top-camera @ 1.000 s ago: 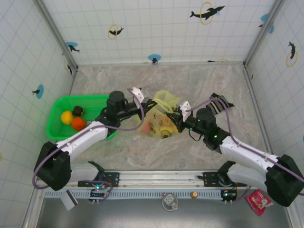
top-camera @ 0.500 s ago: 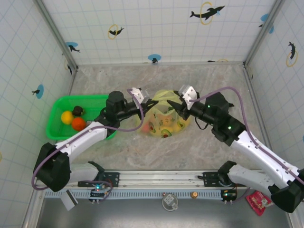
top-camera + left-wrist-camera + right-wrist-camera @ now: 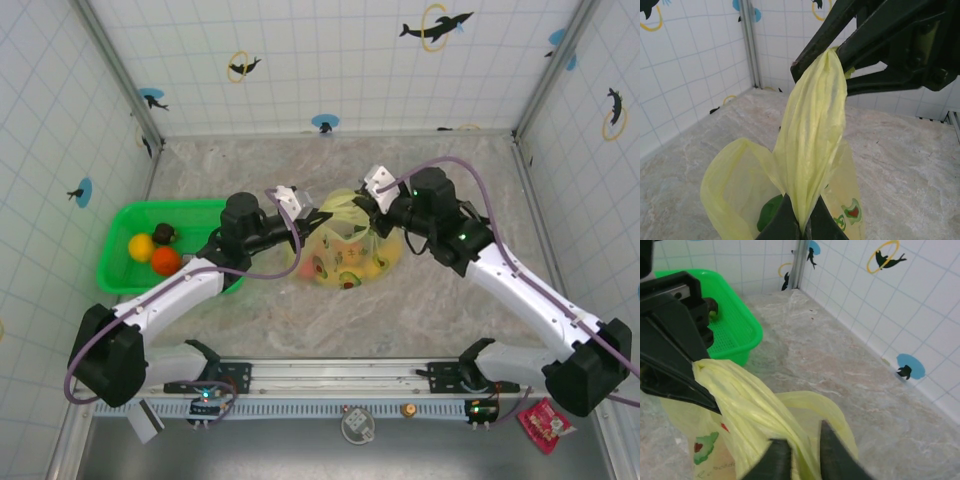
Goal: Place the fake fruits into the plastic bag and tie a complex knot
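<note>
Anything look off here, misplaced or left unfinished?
Yes: three fruits lie in the green basket, while the left gripper and right gripper both pinch a twisted handle of the bag, as if starting to tie it.

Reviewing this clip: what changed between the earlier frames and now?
The right gripper left the near right side of the plastic bag, swung up toward the far wall, and closed on the stretched handle strip at the bag's top. The left gripper stayed shut on that strip; the bag and the green basket with its three fruits kept their places.
</note>
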